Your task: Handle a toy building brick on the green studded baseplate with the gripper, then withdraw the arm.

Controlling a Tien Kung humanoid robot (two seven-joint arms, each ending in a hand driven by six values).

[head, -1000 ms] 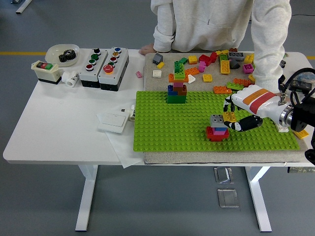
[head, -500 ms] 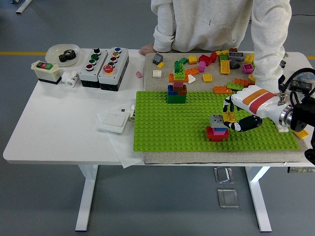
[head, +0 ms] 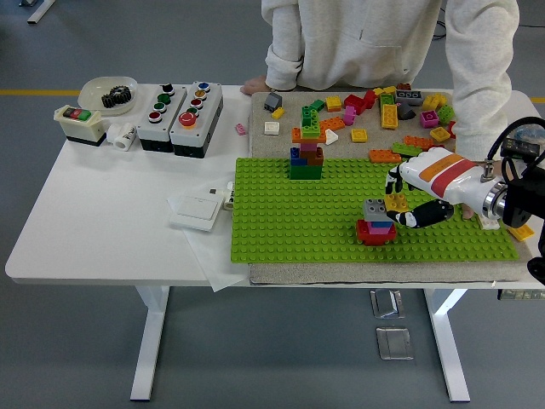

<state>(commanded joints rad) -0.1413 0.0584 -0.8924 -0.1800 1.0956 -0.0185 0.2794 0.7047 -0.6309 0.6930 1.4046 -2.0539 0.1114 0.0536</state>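
The green studded baseplate (head: 289, 230) lies on a grey mat at the table's right half. On it, toward the right, stands a small stack (head: 375, 223) with a red base, a blue and pink layer and a grey brick on top. My right hand (head: 398, 210), white-shelled, comes in from the right edge. Its fingers are curled on a yellow brick (head: 397, 203), held just right of the stack's grey top. A taller multicoloured stack (head: 306, 153) stands at the baseplate's back edge. My left hand is out of sight.
Several loose bricks (head: 375, 111) lie on the mat behind the baseplate. A person stands at the far side, one hand (head: 254, 86) on the table's edge, one sleeve (head: 481, 94) hanging over my right hand. Button boxes (head: 183, 111), a bowl (head: 109, 92) and a white plate (head: 197, 209) lie left.
The person's sleeve on the right has shifted further right, uncovering more loose bricks. My right hand and the yellow brick have stayed beside the small stack.
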